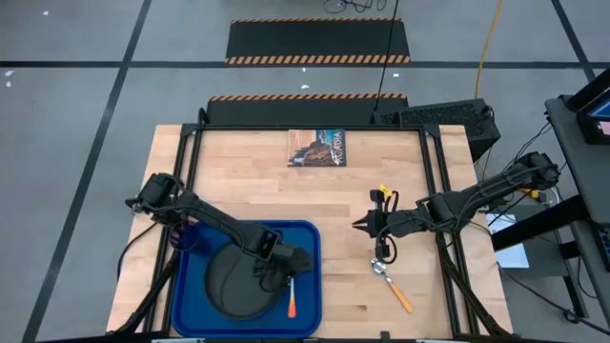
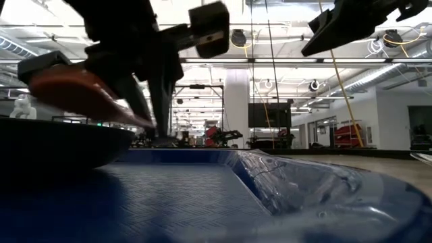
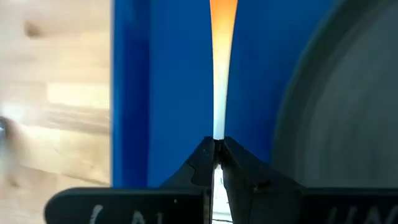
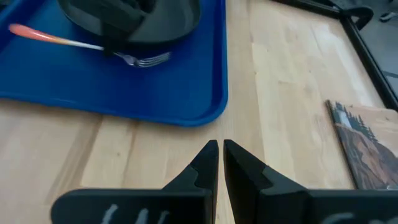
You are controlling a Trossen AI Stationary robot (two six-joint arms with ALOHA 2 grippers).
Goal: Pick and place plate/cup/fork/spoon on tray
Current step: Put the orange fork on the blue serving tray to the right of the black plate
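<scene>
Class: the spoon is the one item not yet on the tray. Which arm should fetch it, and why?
The right. Its gripper hovers shut above bare wood just beside the spoon, while the left gripper is over the tray, shut on the fork.

Even overhead lighting; soft shadows. Low view: ceiling lamps backlight silhouetted arms; near tray (image 2: 202,196) blurred. Left wrist view: fork (image 3: 221,62) defocused.

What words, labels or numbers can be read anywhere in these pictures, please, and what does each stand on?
No text here can be read with certainty.
Booklet at the table's far edge: light lettering on its cover, too blurred to read.
Left end effector, shut on the fork: pale marks on its housing, cut off and unreadable.
Right end effector: similar pale marks, unreadable.
Blue tray, plate: no markings visible.
</scene>
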